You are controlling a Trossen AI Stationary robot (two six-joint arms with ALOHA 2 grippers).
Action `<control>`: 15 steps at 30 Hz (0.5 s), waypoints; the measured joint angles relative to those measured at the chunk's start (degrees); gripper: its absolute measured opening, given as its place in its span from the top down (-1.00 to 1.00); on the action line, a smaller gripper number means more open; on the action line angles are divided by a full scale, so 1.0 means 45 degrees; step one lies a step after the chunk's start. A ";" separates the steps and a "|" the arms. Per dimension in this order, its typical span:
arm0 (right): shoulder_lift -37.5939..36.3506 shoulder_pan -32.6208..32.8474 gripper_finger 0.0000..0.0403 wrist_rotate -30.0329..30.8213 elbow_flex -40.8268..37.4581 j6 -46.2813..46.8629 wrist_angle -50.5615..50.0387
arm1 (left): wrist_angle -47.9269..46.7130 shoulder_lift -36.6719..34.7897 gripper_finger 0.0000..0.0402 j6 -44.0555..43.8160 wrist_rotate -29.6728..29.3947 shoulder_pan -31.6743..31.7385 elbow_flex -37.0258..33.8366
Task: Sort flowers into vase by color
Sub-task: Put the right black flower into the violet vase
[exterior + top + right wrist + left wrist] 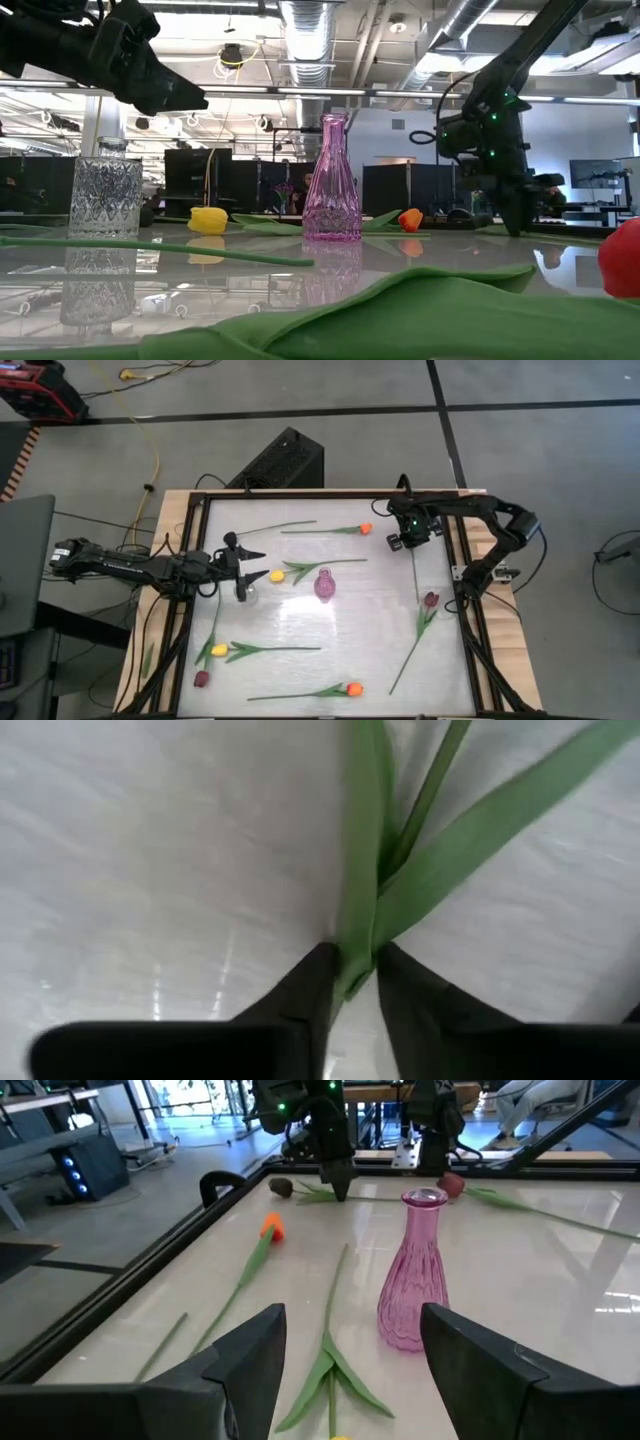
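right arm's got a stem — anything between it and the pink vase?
Yes, a yellow tulip's stem. The right gripper pinches a thin green stem near the table's back right; the ribbed pink glass vase stands mid-table, with the end of that tulip's stem on the white tabletop between them.

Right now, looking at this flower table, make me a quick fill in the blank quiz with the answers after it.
1. The right gripper has its fingers pinched on a green ____.
2. The taller vase is ____ glass, and the clear vase is shorter.
3. The left gripper has its fingers ____ and holds nothing.
4. No flower stands in either vase; they all lie on the ____.

Missing words: stem; pink; open; table
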 joint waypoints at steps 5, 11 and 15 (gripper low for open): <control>-0.0382 0.0013 0.91 -0.0044 -0.0025 0.0094 0.0078 | 0.0005 0.0000 -0.10 0.0069 -0.0028 0.0005 0.0000; -0.2506 0.0496 0.92 0.0051 -0.0068 0.0454 0.0169 | -0.0051 0.0000 -0.10 0.0092 -0.0341 0.0005 0.0000; -0.4688 0.1065 0.92 0.0058 -0.0089 0.0708 0.0774 | -0.0058 0.0000 -0.10 0.0097 -0.0355 0.0006 0.0000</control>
